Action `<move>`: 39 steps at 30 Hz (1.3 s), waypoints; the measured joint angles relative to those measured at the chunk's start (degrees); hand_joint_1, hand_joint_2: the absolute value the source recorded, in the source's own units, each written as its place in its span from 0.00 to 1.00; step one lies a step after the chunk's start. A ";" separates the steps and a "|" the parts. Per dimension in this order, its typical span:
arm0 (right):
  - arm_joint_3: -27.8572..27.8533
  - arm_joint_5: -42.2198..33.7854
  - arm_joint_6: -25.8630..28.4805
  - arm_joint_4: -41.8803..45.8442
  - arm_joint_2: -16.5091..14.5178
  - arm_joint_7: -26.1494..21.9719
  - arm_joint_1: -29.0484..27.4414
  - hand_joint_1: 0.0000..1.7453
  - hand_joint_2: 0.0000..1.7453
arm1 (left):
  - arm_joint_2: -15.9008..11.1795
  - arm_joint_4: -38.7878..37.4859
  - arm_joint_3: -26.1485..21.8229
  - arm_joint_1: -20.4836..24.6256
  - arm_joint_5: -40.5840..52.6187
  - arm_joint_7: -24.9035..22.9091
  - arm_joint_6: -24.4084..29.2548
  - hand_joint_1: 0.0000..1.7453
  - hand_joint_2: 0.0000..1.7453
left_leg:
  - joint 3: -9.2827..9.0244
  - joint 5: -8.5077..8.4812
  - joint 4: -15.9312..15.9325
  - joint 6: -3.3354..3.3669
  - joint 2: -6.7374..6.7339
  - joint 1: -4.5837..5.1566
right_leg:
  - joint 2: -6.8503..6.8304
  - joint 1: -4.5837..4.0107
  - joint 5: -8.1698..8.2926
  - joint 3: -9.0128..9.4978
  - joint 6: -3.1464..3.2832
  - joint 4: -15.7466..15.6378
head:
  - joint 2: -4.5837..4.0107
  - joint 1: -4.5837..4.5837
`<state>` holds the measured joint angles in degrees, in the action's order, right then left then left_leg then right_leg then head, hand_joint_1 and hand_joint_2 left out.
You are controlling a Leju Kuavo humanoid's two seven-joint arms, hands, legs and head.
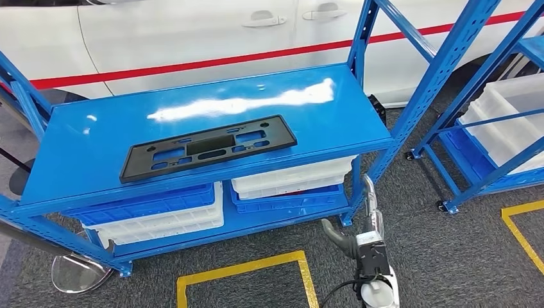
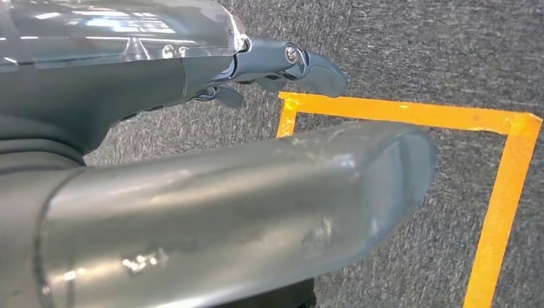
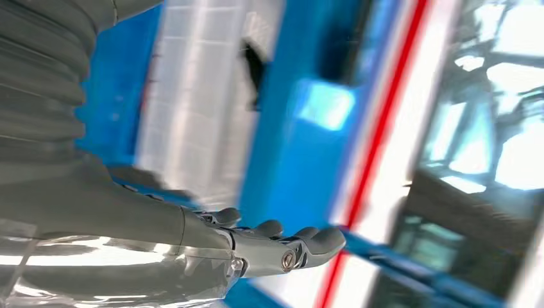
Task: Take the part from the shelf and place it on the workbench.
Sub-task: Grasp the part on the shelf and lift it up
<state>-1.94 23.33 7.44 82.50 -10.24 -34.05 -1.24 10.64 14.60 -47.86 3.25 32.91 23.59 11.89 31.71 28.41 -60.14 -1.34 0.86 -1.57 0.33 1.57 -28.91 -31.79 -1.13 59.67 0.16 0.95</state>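
One black part (image 1: 208,147) flat on shelf (image 1: 77,160), long axis sideways (slightly slanted), both hands empty, fingers apart.

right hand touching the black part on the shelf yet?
Apart. In the head view the right hand hangs below the shelf's front edge, while the black part lies on top.

Bright overhead glare streaks the shelf top (image 1: 244,102); right wrist view blurred.
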 joint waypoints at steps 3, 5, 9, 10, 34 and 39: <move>4.09 1.33 -1.46 4.26 -0.49 0.45 -0.58 0.00 0.75 | 0.00 0.00 -0.46 0.03 1.12 -0.13 -0.31 0.00 0.00 | 0.02 -0.03 -0.03 0.11 -0.01 0.16 | -0.01 0.19 0.05 -0.02 -0.09 -0.02 | 0.01 0.00; 6.19 1.80 -2.60 6.30 -0.77 1.46 -1.06 0.00 1.00 | 0.00 0.00 -0.84 -0.03 1.94 -0.19 -0.36 0.00 0.00 | 0.09 -0.06 -0.06 0.29 0.00 0.34 | -0.03 0.34 0.13 -0.06 -0.22 -0.06 | 0.00 0.01; 9.91 3.97 -3.97 8.80 -1.13 4.71 -1.75 0.00 1.00 | 0.00 0.00 -1.45 -0.07 3.46 -0.29 -0.40 0.00 0.00 | 0.34 -0.07 -0.22 0.86 0.00 0.64 | -0.02 0.72 0.41 -0.09 -0.72 -0.32 | -0.01 0.01; 11.20 5.02 -4.03 9.36 -1.21 5.68 -1.94 0.00 1.00 | 0.00 0.00 -1.68 -0.07 3.89 -0.36 -0.40 0.00 0.00 | 0.40 -0.12 -0.22 1.06 0.00 0.71 | -0.01 0.79 0.54 -0.06 -0.95 -0.52 | -0.01 0.02; 29.56 42.64 11.36 11.84 1.58 26.48 2.25 0.00 1.00 | 0.39 0.00 -2.37 -0.18 10.21 -1.40 -1.41 0.00 0.00 | 8.07 6.61 -15.41 -0.58 -0.43 0.38 | -0.75 -0.23 2.10 -0.77 2.01 -1.75 | 0.00 -0.27; 35.34 46.09 12.78 10.35 3.08 33.16 5.98 0.00 1.00 | 0.31 0.00 -2.37 -0.08 11.33 -1.55 -1.59 0.00 0.00 | 2.05 -1.70 -0.92 -0.39 -0.50 0.23 | -0.53 -0.25 1.36 -0.74 0.90 -0.74 | 0.01 -0.17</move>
<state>33.40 69.42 20.22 92.85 -7.16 -0.89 4.74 10.95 14.60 -50.23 3.17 44.24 22.05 10.31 33.75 26.71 -61.07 -1.73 0.36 -1.34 -0.20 1.31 -27.55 -32.53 -0.23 58.93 0.17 0.78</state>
